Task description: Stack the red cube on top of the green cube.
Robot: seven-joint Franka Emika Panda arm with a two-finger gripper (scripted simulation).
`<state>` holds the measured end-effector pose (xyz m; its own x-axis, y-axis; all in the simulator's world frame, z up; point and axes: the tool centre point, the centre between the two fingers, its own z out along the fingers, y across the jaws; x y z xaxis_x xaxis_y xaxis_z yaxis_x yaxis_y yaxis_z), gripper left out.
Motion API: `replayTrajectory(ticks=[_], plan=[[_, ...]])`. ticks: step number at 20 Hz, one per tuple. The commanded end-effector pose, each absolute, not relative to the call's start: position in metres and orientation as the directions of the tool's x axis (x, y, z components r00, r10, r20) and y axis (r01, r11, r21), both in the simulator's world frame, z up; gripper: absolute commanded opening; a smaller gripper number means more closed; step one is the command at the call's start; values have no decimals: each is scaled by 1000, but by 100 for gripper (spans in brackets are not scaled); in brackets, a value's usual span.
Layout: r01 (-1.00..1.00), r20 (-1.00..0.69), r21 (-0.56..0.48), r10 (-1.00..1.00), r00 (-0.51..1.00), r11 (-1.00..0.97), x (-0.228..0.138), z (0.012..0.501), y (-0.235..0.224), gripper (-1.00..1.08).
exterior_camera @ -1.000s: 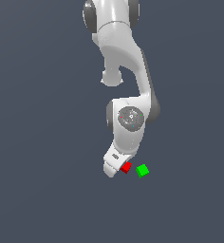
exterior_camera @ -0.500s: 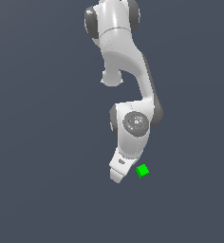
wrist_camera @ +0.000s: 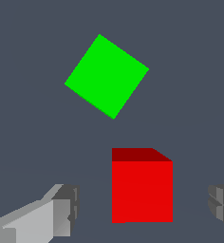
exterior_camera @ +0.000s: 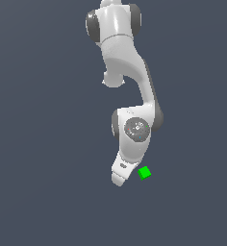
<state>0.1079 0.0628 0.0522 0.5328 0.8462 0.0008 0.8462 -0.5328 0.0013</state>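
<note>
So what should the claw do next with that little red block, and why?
Probably lower a touch more and close the claw on the red cube. In the wrist view the cube sits between the two open fingers, with a gap on each side, so nothing grips it yet. The green cube lies apart from it, bare on top, waiting for the stack.

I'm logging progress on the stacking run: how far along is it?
Done: the arm is down over the red cube, which the exterior view hides behind the hand. In hand: the open gripper has a finger on either side, gaps showing, no grasp yet. Left: close, lift, and set it on the green cube, which sits apart with nothing on it.
</note>
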Motion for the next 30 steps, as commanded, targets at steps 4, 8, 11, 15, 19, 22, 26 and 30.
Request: replayTrajectory(ticks=[4,8,11,15,19,22,26,30], plan=[[848,0,0,848,530,-530,107,24,63,100],[848,0,0,848,530,-530,107,19,63,100],[848,0,0,848,530,-530,108,20,63,-100],[848,0,0,848,530,-530,108,20,63,-100],[848,0,0,848,530,-530,108,20,63,-100],[848,0,-1,848,530,-530,108,20,63,-100],[848,0,-1,848,530,-530,107,27,63,-100],[848,-1,0,848,530,-530,107,45,63,-100]])
